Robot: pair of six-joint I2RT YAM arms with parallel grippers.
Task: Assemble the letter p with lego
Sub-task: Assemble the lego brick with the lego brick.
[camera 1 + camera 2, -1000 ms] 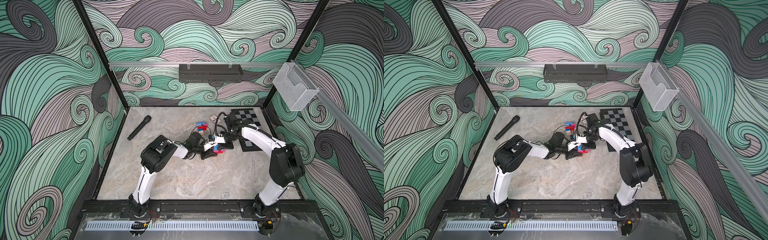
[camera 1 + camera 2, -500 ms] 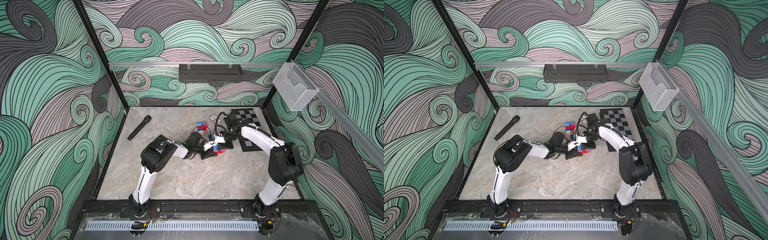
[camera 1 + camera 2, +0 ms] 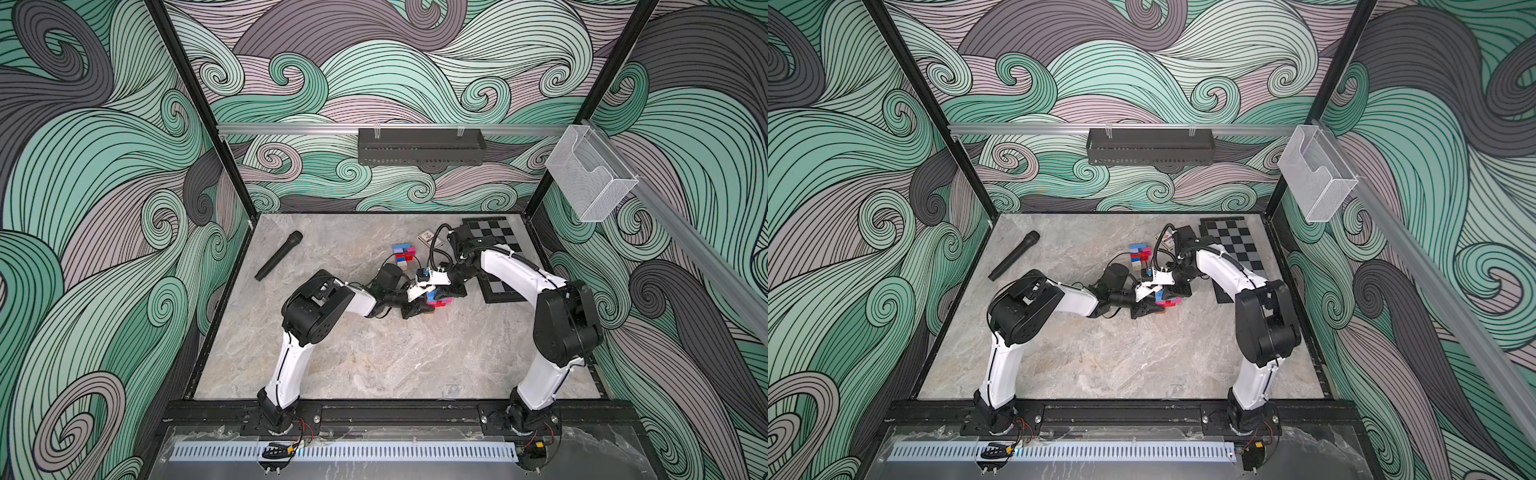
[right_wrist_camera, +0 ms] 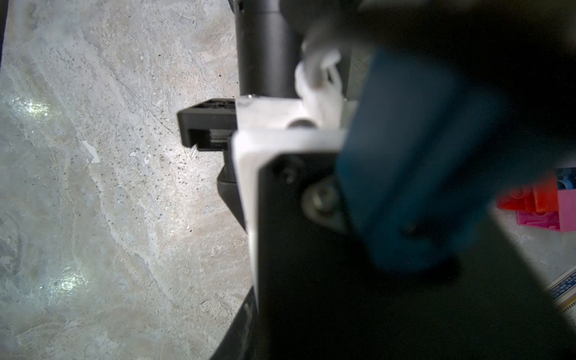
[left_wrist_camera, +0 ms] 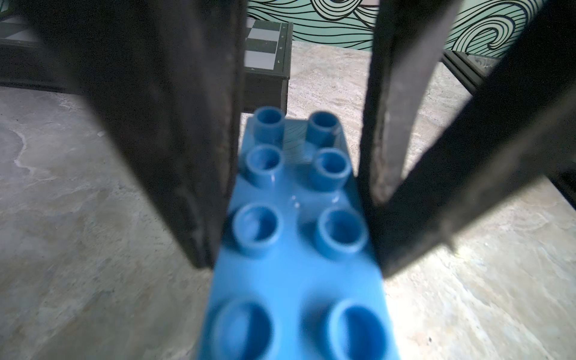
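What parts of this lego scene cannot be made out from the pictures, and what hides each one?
Both top views: the bricks are mostly covered by the jaws, so the shape built is unreadable.
Right wrist view: the blue block is blurred, too near the lens; no studs show.
Left wrist view: the blue brick has its near end cut off by the picture's edge.
A top view: the card box print is too small.

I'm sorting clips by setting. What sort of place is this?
Probably a purpose-built robot recording cell, not a home: two arms bolted to a front rail, a marble-look tabletop boxed in by wave-printed panels, and props: lego bricks, a microphone, a chessboard.
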